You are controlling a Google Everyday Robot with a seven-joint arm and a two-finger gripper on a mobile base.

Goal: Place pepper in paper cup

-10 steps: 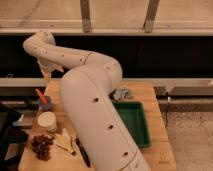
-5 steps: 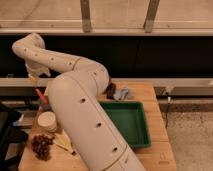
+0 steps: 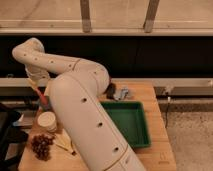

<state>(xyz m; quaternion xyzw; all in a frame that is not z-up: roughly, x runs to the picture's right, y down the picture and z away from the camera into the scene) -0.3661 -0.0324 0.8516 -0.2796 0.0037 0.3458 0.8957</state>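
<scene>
Pale claw (image 3: 33,82) over seemingly red-orange pepper (image 3: 41,96)

Lab-like test space: a bare wooden surface (image 3: 156,150), a green tray (image 3: 134,125), windows (image 3: 115,12) at 12 o'clock; pincer (image 3: 35,86) at 9 o'clock.

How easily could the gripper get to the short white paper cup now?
Probably easily: the gripper hangs just beyond the short white paper cup, with only the slender red-orange pepper between them.
</scene>
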